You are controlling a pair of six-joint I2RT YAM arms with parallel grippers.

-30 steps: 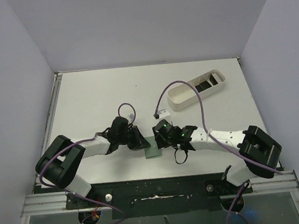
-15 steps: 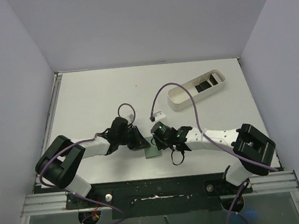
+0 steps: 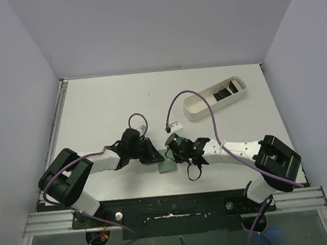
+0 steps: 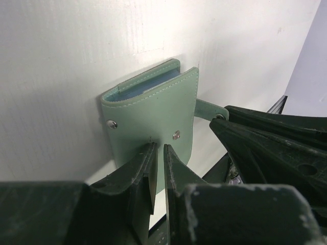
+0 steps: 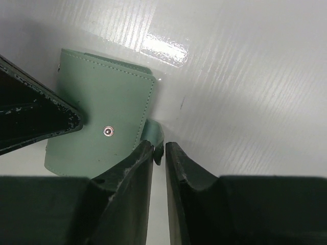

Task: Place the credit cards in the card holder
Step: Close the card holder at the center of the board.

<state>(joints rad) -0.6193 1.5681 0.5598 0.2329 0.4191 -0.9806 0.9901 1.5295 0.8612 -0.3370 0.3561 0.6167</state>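
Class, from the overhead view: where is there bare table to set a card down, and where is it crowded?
Free: the far-left table, left of the tray; also the strip between tray and right arm. Crowded: near middle, left gripper and right gripper at the card holder.

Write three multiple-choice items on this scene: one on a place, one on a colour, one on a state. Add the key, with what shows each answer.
1. Where do the credit cards lie?
A. in the white tray
B. in a drawer
C. between a gripper's fingers

2. What colour is the card holder?
A. red
B. pale green
C. black

3. How does the left gripper stand?
A. wide open
B. out of view
C. closed on the card holder's near edge

Key:
1 A: the top view shows black cards inside the tray.
2 B: both wrist views show pale green material.
3 C: the left wrist view shows its fingers pinched on that edge.
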